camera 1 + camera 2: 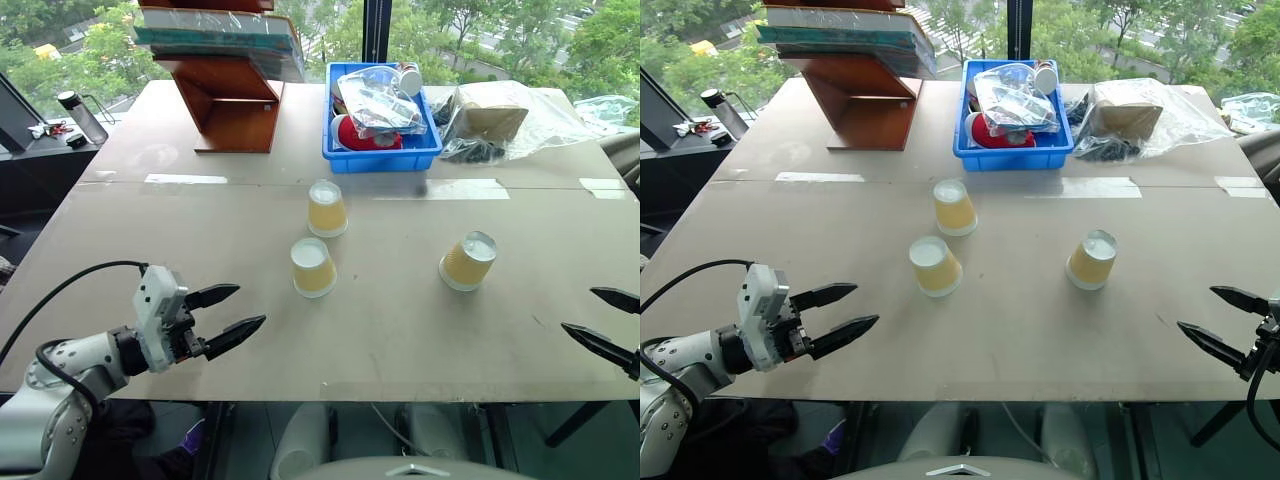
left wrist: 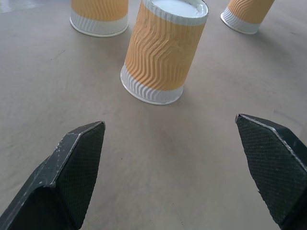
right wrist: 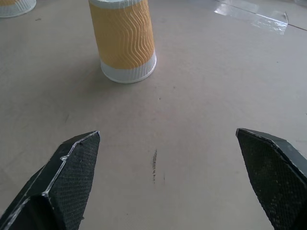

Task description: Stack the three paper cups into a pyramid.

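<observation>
We count three paper cups on the table (image 1: 180,330), all upside down on their white rims and none stacked, so the pyramid is not yet begun; we judge this to be the opening step, before any reach. The near cup (image 1: 313,267) stands toward the middle-left, the far cup (image 1: 327,208) just behind it and close by, and the right cup (image 1: 468,260) stands well apart from both.

There are two grippers. Our left gripper (image 1: 228,315) hovers over the near edge of the table with its jaws wide and nothing between them, pointing toward the near cup. Our right gripper (image 1: 610,322) sits at the right edge, jaws likewise wide and empty, facing the right cup.

Next, we think two cups must be brought side by side, touching or nearly so, to form the base; the near and far cups already stand close together. The right cup would then be lifted and set down over the seam between them. That calls for a gentle squeeze, since thin paper walls likely dent.

Behind the cups we count one blue bin (image 1: 336,150) of clutter and one wooden stand (image 1: 235,110).
</observation>
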